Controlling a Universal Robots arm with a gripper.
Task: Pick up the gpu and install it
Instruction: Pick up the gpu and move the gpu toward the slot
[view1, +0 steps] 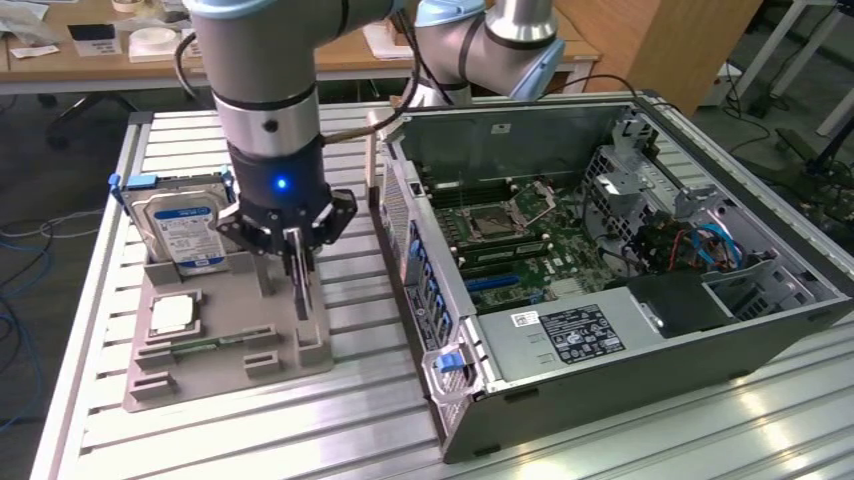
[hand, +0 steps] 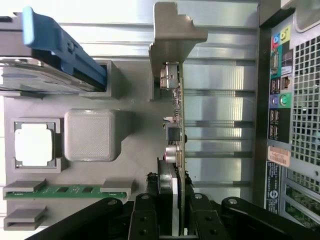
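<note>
Where one claw (hand: 171, 202) grips, one gpu (hand: 179, 100) stands

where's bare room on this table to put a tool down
Bare table slats run along the exterior view's bottom, in front of the grey tray and the computer case; more lie past the hard drive. The strip between tray and case is narrow and crowded by the claw clamped on the gpu.
</note>
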